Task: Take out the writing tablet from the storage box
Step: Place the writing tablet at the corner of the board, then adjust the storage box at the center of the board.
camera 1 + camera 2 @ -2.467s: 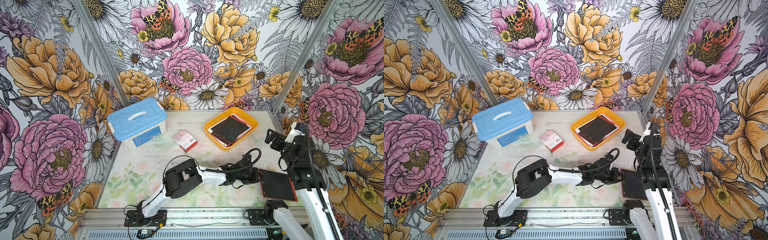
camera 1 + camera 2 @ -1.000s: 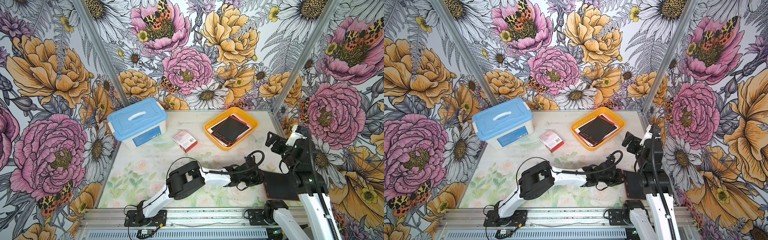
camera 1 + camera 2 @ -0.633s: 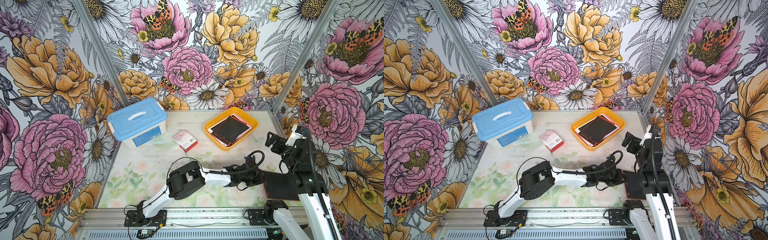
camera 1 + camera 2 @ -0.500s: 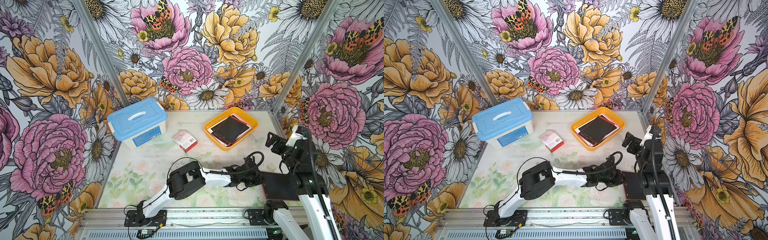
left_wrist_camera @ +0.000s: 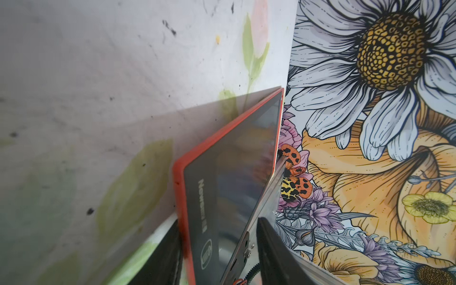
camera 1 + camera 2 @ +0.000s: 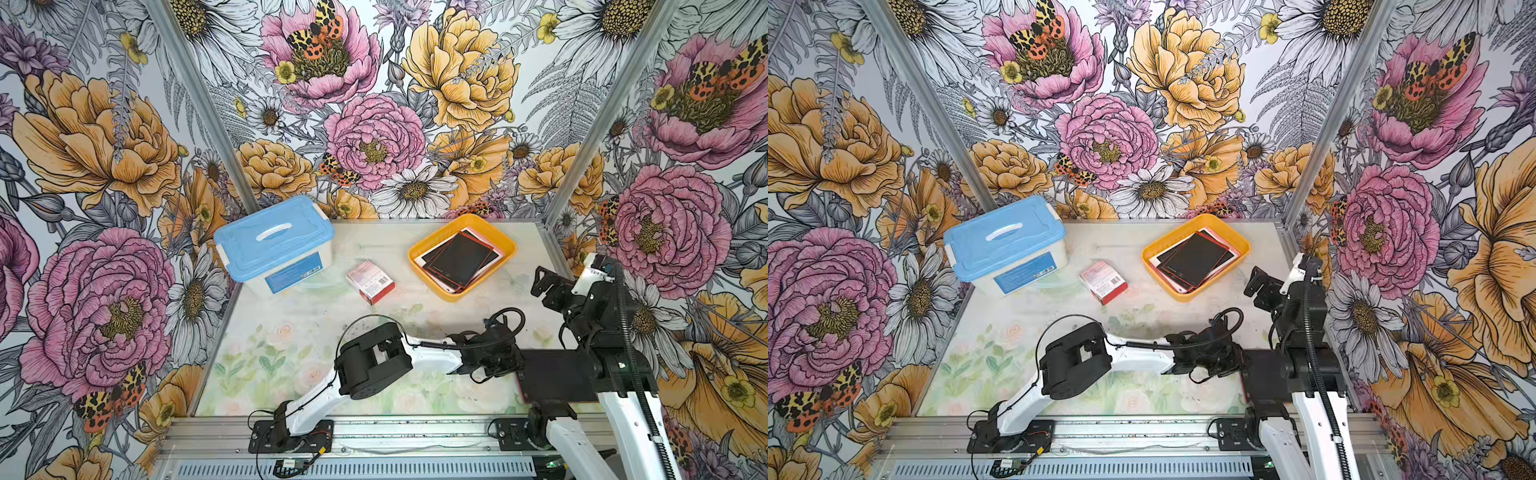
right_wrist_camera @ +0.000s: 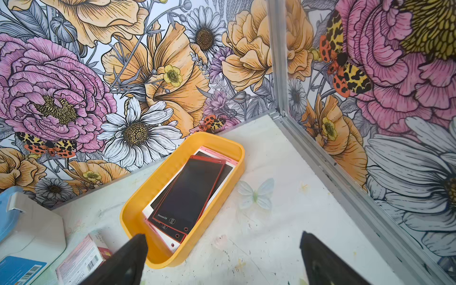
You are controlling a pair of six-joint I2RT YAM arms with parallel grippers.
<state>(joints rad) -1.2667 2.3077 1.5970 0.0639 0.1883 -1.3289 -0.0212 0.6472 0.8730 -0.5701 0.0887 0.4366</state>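
The tablet (image 6: pixel 557 374) is out and being let go.
The left claw (image 6: pixel 515 365), shut a second ago, now stands parted around the tablet, which rests lower right on the counter (image 6: pixel 291 332), well apart from the box (image 6: pixel 446 296). This removal looks done. The right claw (image 7: pixel 222 235) gapes wide, empty.

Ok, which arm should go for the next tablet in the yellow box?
Right. The right gripper is open, empty and facing the storage box with its tablets. The left gripper is farther away, around the removed tablet.
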